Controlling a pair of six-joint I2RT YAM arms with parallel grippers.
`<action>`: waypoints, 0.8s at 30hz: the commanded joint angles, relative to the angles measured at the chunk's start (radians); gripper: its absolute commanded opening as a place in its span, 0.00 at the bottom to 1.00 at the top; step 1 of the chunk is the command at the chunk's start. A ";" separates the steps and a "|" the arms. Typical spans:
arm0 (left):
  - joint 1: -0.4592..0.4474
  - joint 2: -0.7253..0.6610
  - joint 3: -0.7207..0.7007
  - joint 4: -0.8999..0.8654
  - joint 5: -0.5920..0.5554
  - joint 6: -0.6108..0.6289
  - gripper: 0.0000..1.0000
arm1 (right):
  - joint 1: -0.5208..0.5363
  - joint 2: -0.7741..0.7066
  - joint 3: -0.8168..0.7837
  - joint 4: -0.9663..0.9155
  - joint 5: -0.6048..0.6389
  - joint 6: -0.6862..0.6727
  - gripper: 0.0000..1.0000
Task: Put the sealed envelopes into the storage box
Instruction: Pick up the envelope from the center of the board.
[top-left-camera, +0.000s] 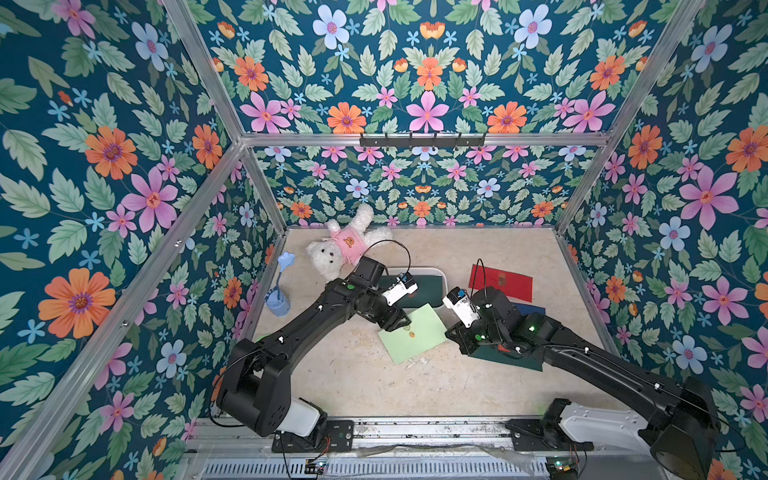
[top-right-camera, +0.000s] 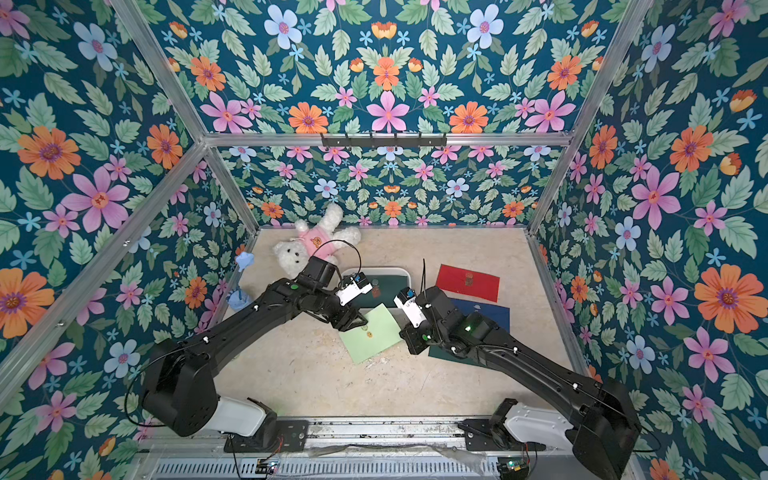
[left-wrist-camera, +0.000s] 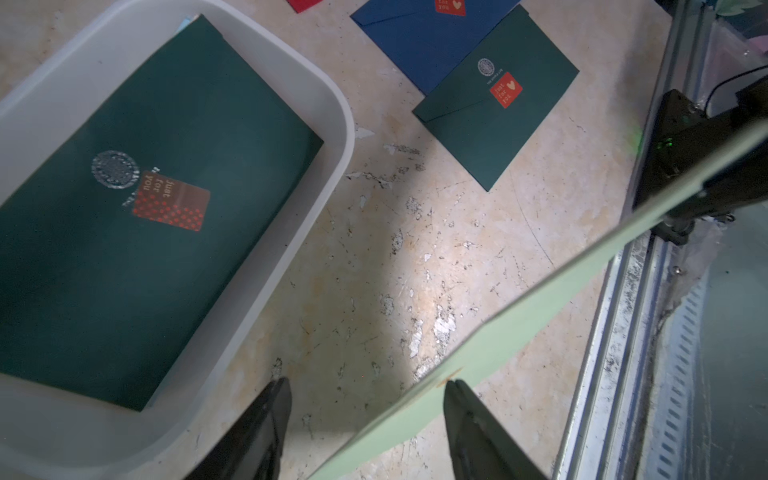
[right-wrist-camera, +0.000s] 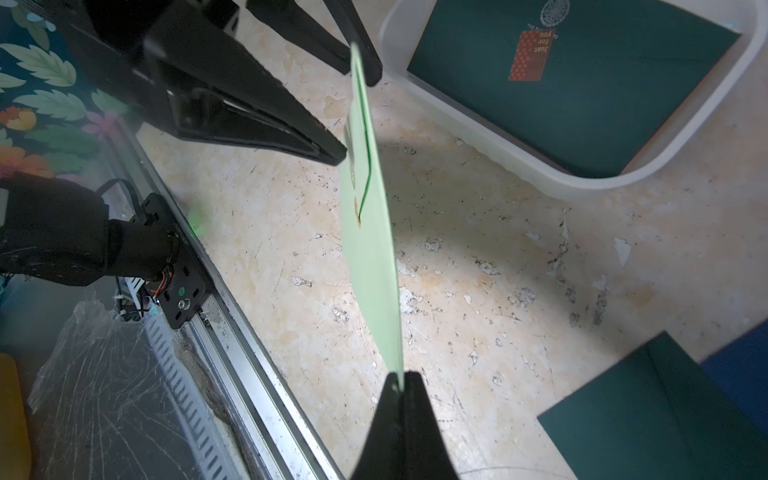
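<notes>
**While one envelope hangs between the arms, three more lie outside the box**

Although the storage box already holds envelopes, the job looks only part done. Nearest, the light green envelope (top-left-camera: 415, 332) is held clear of the table. The right gripper (right-wrist-camera: 401, 380) is pinched tight on one end. The left gripper (left-wrist-camera: 368, 382) has its jaws wide on either side of the other end, one finger touching the paper, not clamped. The envelope is at the box's near rim, not yet inside.

Under the right arm a dark green envelope (left-wrist-camera: 494, 124) lies flat, overlapping a navy envelope (left-wrist-camera: 415, 45). Farthest back are a red envelope (top-left-camera: 503, 282) and, apart from it, the storage box (left-wrist-camera: 332, 104). In the box a second dark green envelope (left-wrist-camera: 166, 208) lies on top, with a pale blue corner (left-wrist-camera: 185, 21) peeking beneath. How many lie under it I cannot tell. Four visible envelopes remain, the held one likely first.
</notes>
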 joint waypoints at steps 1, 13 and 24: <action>0.003 0.004 -0.018 0.029 0.056 0.012 0.65 | -0.008 -0.005 -0.001 0.057 -0.017 -0.032 0.00; 0.002 -0.016 -0.021 0.030 0.105 -0.025 0.18 | -0.066 0.040 0.037 0.086 -0.035 -0.078 0.00; 0.004 0.013 0.054 -0.054 0.041 -0.068 0.00 | -0.137 0.077 0.062 0.028 0.125 -0.104 0.47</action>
